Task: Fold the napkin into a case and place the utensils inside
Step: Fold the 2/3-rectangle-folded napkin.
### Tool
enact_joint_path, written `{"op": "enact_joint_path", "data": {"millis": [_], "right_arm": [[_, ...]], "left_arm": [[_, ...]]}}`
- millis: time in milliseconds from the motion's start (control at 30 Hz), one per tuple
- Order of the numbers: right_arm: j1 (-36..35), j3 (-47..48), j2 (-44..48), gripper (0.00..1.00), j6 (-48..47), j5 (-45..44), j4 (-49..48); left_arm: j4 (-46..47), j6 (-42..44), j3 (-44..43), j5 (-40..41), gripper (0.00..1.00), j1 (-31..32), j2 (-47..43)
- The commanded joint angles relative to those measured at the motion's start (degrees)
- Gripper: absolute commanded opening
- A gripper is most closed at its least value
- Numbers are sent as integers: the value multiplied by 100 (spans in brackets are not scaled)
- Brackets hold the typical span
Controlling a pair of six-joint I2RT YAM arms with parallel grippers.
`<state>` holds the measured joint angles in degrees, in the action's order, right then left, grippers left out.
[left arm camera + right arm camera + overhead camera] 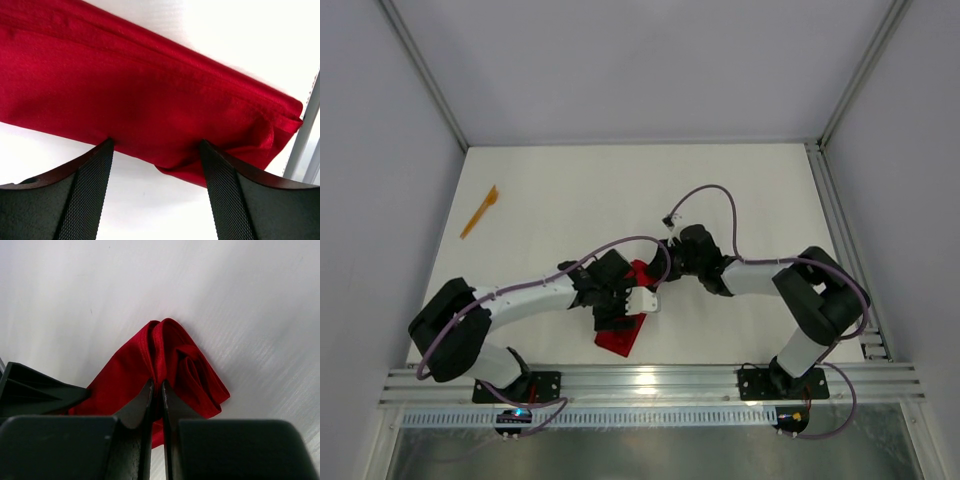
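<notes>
The red napkin (620, 338) lies folded into a long narrow strip near the table's front middle, running diagonally under both grippers. In the left wrist view the napkin (150, 90) stretches across the frame. My left gripper (156, 145) is open, its fingertips resting at the strip's long edge with some of the cloth between them. My right gripper (156, 382) is shut on a raised fold at the napkin's (180, 360) bunched far end. From above, the left gripper (620, 305) and right gripper (658, 268) sit close together. One orange utensil (480, 212) lies far off at the back left.
An aluminium rail (650, 380) runs along the front edge and another rail (840, 240) down the right side. White walls enclose the table. The rail (307, 130) shows just past the napkin's end in the left wrist view.
</notes>
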<state>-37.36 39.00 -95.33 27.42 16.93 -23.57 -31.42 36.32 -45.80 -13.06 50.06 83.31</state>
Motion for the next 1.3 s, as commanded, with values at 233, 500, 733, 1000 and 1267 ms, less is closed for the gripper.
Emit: {"op": "enact_joint_path", "data": {"millis": [233, 500, 733, 1000, 1267], "right_arm": [[27, -24, 288, 4, -79, -778, 406], [19, -183, 278, 16, 18, -1270, 590], [19, -33, 497, 42, -360, -1551, 1065], [-183, -16, 1631, 54, -887, -2457, 1900], [-386, 97, 1168, 50, -756, -1166, 1180]], "left_arm": [[883, 130, 361, -145, 76, 319, -8], [751, 174, 300, -197, 76, 408, 98], [786, 209, 309, -162, 75, 408, 115], [795, 297, 309, -118, 75, 408, 142], [786, 315, 317, -144, 75, 408, 142]]}}
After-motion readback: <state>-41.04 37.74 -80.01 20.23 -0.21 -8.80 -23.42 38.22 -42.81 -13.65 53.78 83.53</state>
